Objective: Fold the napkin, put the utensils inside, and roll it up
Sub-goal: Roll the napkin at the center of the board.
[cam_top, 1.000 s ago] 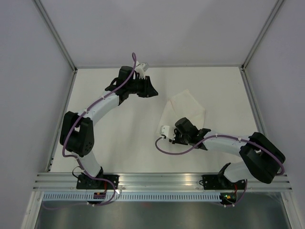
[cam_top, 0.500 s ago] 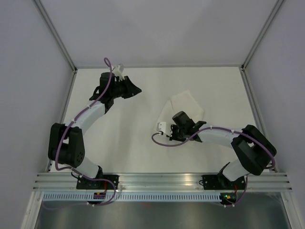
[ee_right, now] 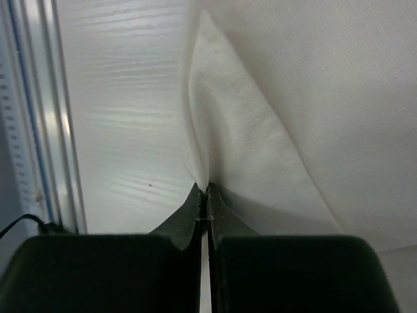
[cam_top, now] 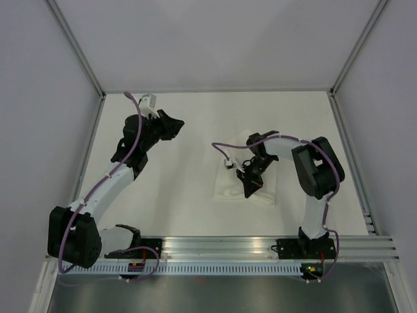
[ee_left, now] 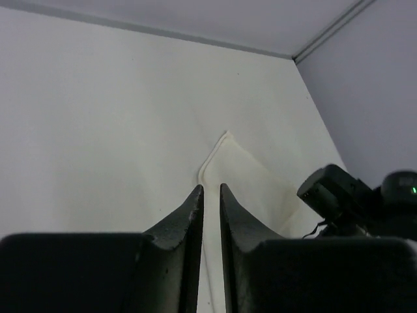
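The white napkin lies right of the table's centre, bunched and partly folded over. My right gripper points toward the near edge and is shut on a raised fold of it. In the right wrist view the cloth rises in a pleat pinched between the tips of that gripper. My left gripper hovers at the back left, well clear of the napkin. In the left wrist view it is empty with only a thin slit between its jaws. The napkin's far corner lies beyond it. No utensils are in view.
An aluminium rail runs along the near edge and also shows in the right wrist view. Grey enclosure walls close in the table on three sides. A purple cable loops off the right wrist.
The right arm has folded in, and its gripper has drawn the napkin toward the near edge. The left gripper has swung left, away from the napkin.
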Motion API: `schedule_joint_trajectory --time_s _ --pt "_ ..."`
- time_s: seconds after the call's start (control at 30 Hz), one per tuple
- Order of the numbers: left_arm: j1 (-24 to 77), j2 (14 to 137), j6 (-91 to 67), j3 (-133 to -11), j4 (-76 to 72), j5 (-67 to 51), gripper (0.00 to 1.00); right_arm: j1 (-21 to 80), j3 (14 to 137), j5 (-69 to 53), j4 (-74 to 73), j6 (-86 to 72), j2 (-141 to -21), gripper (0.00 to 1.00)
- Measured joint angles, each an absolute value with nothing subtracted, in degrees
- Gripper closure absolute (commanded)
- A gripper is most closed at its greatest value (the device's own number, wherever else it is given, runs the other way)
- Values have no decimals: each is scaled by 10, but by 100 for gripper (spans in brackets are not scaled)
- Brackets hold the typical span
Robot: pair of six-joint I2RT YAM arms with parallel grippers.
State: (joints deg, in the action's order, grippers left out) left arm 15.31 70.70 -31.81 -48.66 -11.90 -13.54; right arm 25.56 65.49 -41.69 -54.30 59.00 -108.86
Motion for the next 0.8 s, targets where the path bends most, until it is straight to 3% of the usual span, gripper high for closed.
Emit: schedule_joint_trajectory --time_s 0.27,0.63,0.8 --pt "336 701 -118 -476 -138 -149 78 190 766 -510 -739 698 -1247 99" --pt "469 748 110 -426 -156 -218 62 166 797 -529 -787 678 -1295 99" --pt "532 811 183 -437 -140 -207 61 164 798 -533 -792 651 -1306 99"
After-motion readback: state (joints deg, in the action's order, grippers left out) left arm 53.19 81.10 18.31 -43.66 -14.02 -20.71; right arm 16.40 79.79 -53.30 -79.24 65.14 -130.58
